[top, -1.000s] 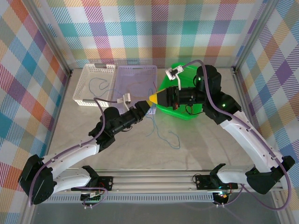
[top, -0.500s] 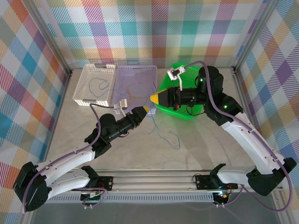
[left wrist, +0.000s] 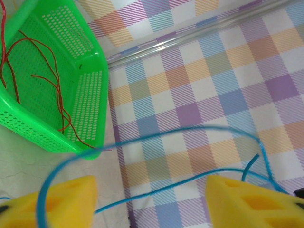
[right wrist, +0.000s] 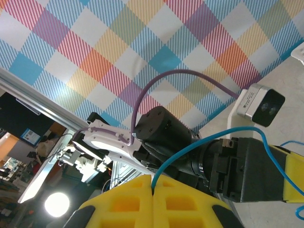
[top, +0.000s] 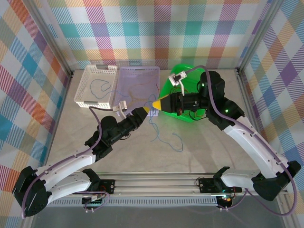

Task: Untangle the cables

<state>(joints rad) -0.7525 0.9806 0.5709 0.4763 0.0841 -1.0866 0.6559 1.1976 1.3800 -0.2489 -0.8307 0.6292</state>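
Left pincer (top: 145, 110) eased back from right pincer (top: 156, 101); jaws apart around blue cable (left wrist: 204, 128). Right pincer clenched on it. Risk: loop slips out before closing.

The blue cable (left wrist: 204, 127) looks blurred up close, and the green basket (left wrist: 90, 95) is cropped top-left.

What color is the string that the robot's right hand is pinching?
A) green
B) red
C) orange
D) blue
D: in the right wrist view, a blue cable comes out from the closed seam of the right gripper, which is shut on it.
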